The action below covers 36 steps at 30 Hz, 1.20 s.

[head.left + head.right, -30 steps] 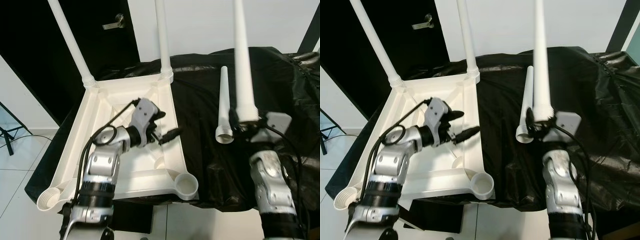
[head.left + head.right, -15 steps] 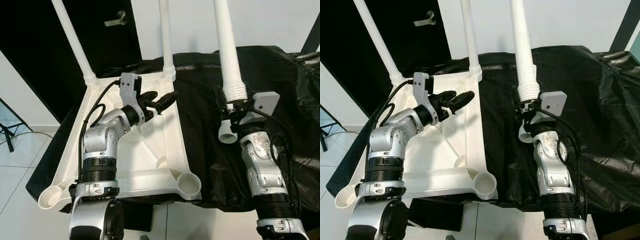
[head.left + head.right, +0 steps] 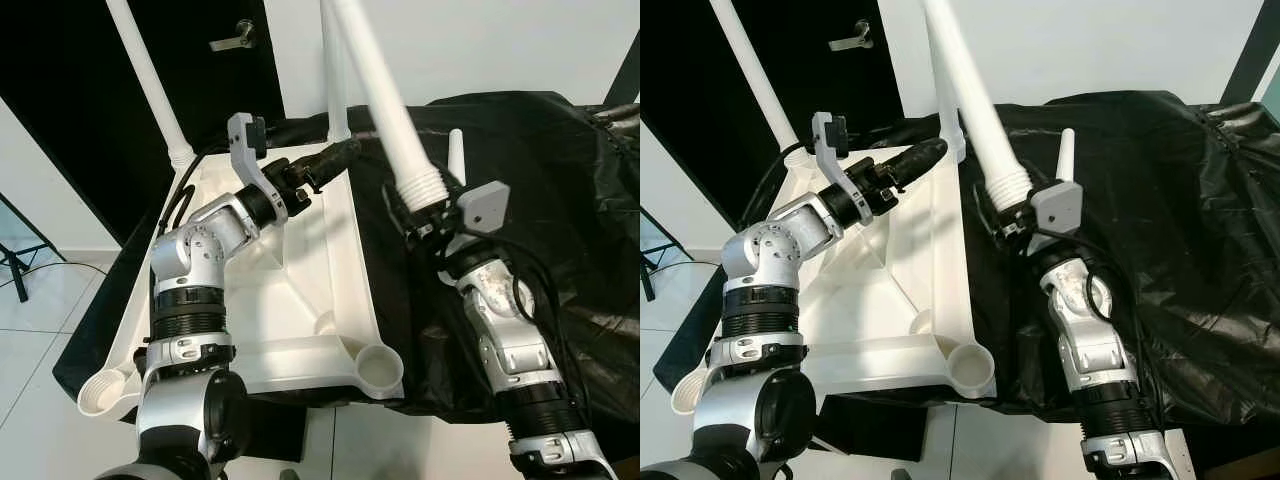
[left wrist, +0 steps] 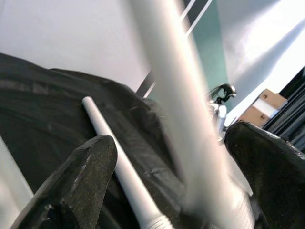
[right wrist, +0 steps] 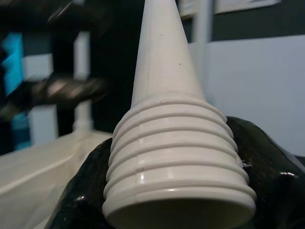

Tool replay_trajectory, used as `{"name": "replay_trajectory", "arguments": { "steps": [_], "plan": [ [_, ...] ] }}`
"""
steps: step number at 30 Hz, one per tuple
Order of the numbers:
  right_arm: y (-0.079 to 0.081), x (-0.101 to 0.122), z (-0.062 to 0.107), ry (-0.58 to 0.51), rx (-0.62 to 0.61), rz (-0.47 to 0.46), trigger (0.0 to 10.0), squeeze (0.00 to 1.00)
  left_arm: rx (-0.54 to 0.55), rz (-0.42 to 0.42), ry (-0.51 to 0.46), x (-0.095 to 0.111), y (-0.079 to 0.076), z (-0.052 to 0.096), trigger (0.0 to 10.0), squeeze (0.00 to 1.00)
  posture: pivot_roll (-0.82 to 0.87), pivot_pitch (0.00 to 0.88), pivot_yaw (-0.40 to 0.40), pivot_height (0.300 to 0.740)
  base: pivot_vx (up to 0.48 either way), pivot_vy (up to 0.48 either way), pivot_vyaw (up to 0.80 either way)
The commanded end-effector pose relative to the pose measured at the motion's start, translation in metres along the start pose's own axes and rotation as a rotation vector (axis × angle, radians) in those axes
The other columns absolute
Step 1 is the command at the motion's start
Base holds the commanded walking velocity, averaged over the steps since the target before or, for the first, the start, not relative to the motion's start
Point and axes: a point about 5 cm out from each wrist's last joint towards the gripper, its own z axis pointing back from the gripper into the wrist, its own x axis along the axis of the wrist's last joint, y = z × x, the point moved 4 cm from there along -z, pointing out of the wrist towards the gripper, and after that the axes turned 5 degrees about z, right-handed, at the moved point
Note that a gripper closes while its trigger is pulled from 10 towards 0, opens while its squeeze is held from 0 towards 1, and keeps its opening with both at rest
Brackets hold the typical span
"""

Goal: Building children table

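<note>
The white tabletop (image 3: 300, 290) lies upside down, with two legs (image 3: 150, 85) screwed into its far corners. Both near corner sockets (image 3: 378, 368) gape hollow. My right gripper (image 3: 422, 208) is shut on the threaded end of a third white leg (image 3: 385, 110), which leans left over the tabletop's far right corner. The ribbed thread (image 5: 176, 157) sits between the black pads. My left gripper (image 3: 335, 155) is raised at the far edge, open, its fingers (image 4: 86, 176) short of that leg, apart from it. Another leg (image 3: 455, 150) lies on the cloth behind my right wrist.
A black cloth (image 3: 560, 170) covers the surface to the right of the tabletop and hangs over its edges. A black door (image 3: 60, 110) with a lever handle (image 3: 228, 40) stands behind on the left, beside a white wall. A tripod foot (image 3: 15, 265) rests on the tiled floor.
My right arm has tipped the held leg from upright to leaning left. My left gripper has risen from inside the tabletop to its far edge, short of that leg.
</note>
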Motion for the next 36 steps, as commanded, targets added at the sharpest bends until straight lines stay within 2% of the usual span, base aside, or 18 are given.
{"name": "replay_trajectory", "arguments": {
  "steps": [1,2,5,12,15,21,23,24,26,27,29,31,32,33,34,36],
  "plan": [
    [0.013,0.000,0.000,-0.011,0.059,0.000,10.0,0.00,-0.073,0.001,-0.013,0.010,-0.011,-0.002,10.0,0.00,-0.08,0.000,0.081,0.740,0.000,0.000,0.00],
    [0.013,0.000,0.000,-0.011,0.059,0.000,10.0,0.00,-0.073,0.001,-0.013,0.010,-0.011,-0.002,10.0,0.00,-0.08,0.000,0.081,0.740,0.000,0.000,0.00],
    [0.028,-0.003,0.004,0.001,0.123,-0.009,10.0,0.00,-0.062,-0.011,-0.009,0.012,-0.011,-0.003,10.0,0.00,-0.07,0.000,0.077,0.740,0.000,0.000,0.00],
    [0.041,-0.005,0.011,0.010,0.165,-0.016,10.0,0.00,-0.025,-0.016,-0.002,0.014,-0.004,-0.003,10.0,0.00,-0.07,0.000,0.080,0.740,0.000,0.000,0.00],
    [0.048,-0.005,0.015,0.013,0.174,-0.016,10.0,0.00,0.045,-0.040,0.017,0.013,0.007,-0.001,10.0,0.00,-0.08,0.000,0.087,0.740,0.000,0.000,0.00],
    [0.053,-0.005,0.021,0.021,0.183,-0.012,10.0,0.00,0.146,-0.022,0.012,0.015,0.023,-0.002,10.0,0.00,-0.09,0.000,0.091,0.740,0.000,0.000,0.00],
    [0.053,-0.007,0.023,0.030,0.182,-0.016,10.0,0.00,0.203,-0.010,-0.006,0.018,0.033,-0.002,10.0,0.00,-0.09,0.000,0.091,0.740,0.000,0.000,0.00],
    [0.053,-0.007,0.023,0.030,0.182,-0.016,10.0,0.00,0.203,-0.010,-0.006,0.018,0.033,-0.002,10.0,0.00,-0.09,0.000,0.091,0.740,0.000,0.000,0.00],
    [0.054,-0.009,0.027,0.045,0.181,-0.022,10.0,0.00,0.273,0.009,-0.033,0.023,0.046,0.000,10.0,0.00,-0.08,0.000,0.090,0.740,0.000,0.000,0.00],
    [0.054,-0.009,0.027,0.045,0.181,-0.022,10.0,0.00,0.273,0.009,-0.033,0.023,0.046,0.000,10.0,0.00,-0.08,0.000,0.090,0.740,0.000,0.000,0.00],
    [0.056,-0.011,0.031,0.059,0.185,-0.026,10.0,0.00,0.336,0.035,-0.051,0.027,0.057,0.003,10.0,0.00,-0.09,0.000,0.092,0.740,0.000,0.000,0.00],
    [0.058,-0.011,0.032,0.062,0.186,-0.027,10.0,0.00,0.357,0.052,-0.053,0.028,0.062,0.006,10.0,0.00,-0.09,0.000,0.093,0.740,0.000,0.000,0.00],
    [0.060,-0.011,0.034,0.066,0.186,-0.029,10.0,0.00,0.365,0.083,-0.066,0.029,0.065,0.008,2.9,0.00,-0.09,0.000,0.095,0.740,0.000,0.000,0.00],
    [0.060,-0.011,0.034,0.066,0.186,-0.029,10.0,0.00,0.365,0.083,-0.066,0.029,0.065,0.008,2.9,0.00,-0.09,0.000,0.095,0.740,0.000,0.000,0.00],
    [0.061,-0.011,0.035,0.067,0.186,-0.030,10.0,0.00,0.366,0.104,-0.076,0.030,0.066,0.010,0.0,0.00,-0.09,0.000,0.095,0.740,0.000,0.000,0.00],
    [0.061,-0.011,0.035,0.069,0.186,-0.030,10.0,0.00,0.375,0.109,-0.078,0.030,0.068,0.011,0.0,0.00,-0.09,0.000,0.098,0.740,0.000,0.000,0.00]
  ]
}}
